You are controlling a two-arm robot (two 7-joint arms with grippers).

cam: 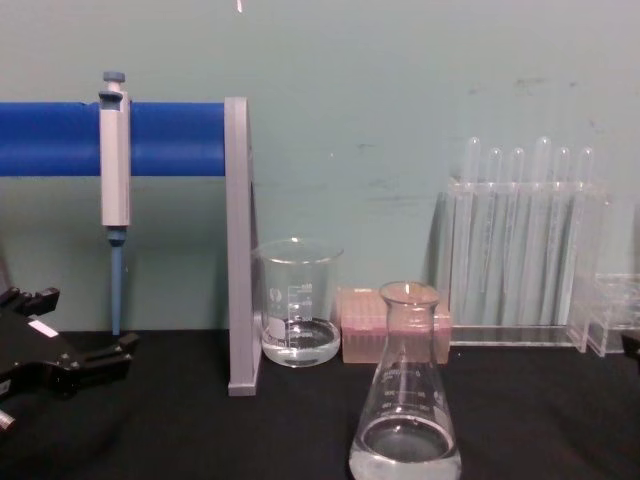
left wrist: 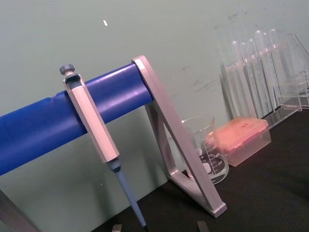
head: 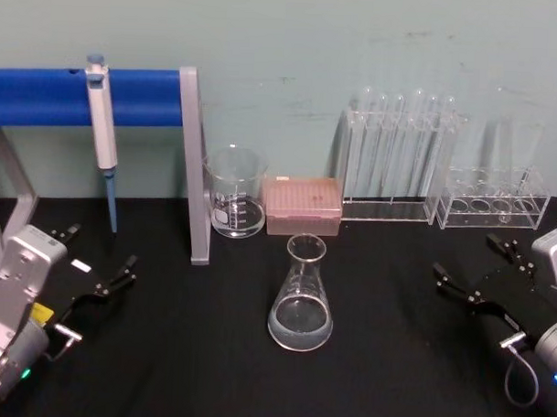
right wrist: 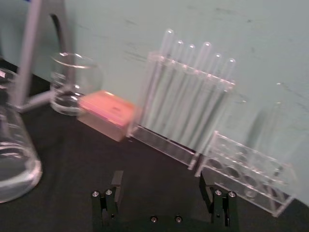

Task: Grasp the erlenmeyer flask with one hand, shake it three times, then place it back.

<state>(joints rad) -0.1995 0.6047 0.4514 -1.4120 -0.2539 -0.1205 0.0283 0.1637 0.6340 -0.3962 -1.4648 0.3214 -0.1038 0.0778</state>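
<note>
jaws stand spread wide and empty on both sides. farthest left, the left gripper (head: 101, 248) sits low over the black table (head: 163, 369), below the pipette (head: 102, 120) that hangs on the blue bar (head: 44, 95). next along, at the back, is the beaker (head: 235, 196). the erlenmeyer flask (head: 301, 296) stands upright mid-table, apart from both grippers, just in front of the pink box (head: 301, 206). farther right come the test tube rack (head: 399, 162) and a low rack (head: 494, 205), and last the right gripper (head: 464, 254), also low and turned inward.

nothing is grasped, so the step in hand looks like the approach. either arm seems about equally placed. it would likely go best to come in level and close on the narrow neck under the flared rim, square on so the flask does not tip, and firmly enough to hold through shaking.

the chest view gives the liquid level and neck height from the side, which the head view flattens. the right wrist view shows the flask off to one side of that arm's open jaws, not between them.
</note>
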